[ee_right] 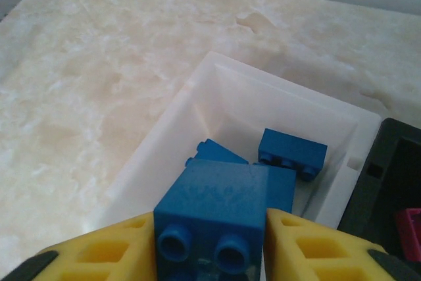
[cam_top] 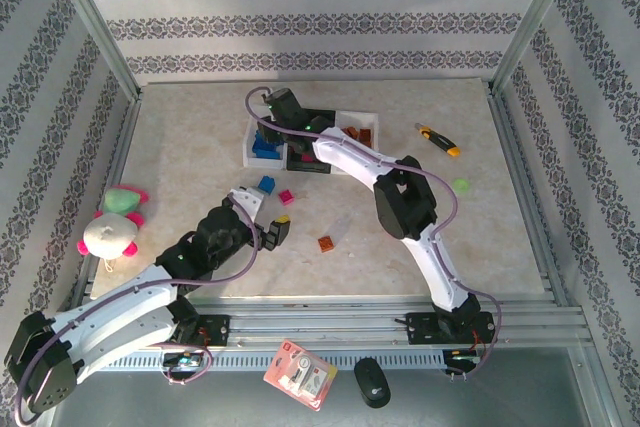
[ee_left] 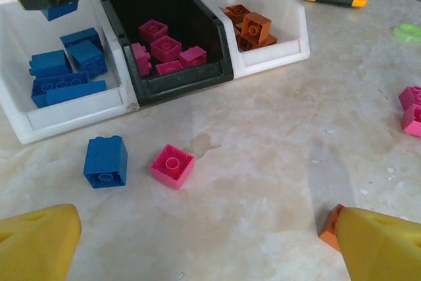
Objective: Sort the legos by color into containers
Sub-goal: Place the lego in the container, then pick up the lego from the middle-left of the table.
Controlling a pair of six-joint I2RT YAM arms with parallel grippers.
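Observation:
My right gripper (ee_right: 210, 255) is letting go of a blue lego (ee_right: 214, 205) over the left white container (ee_right: 164, 136), which has several blue legos in it. From above, that gripper (cam_top: 275, 112) hangs over the row of containers. The black container (ee_left: 184, 87) holds pink legos. Orange-brown legos fill the right white container (ee_left: 279, 54). My left gripper (ee_left: 210, 248) is open and well above the table. A loose blue lego (ee_left: 105, 161) and a pink lego (ee_left: 172, 166) lie ahead of it. An orange lego (ee_left: 331, 228) lies on the table to its right.
Two more pink legos (ee_left: 411, 110) lie at the right. A yellow-and-black utility knife (cam_top: 438, 139) and a small green piece (cam_top: 460, 185) lie right of the containers. A pink-and-green plush toy (cam_top: 113, 222) sits at the left edge. A red-and-white packet (cam_top: 300, 374) lies near the arm bases.

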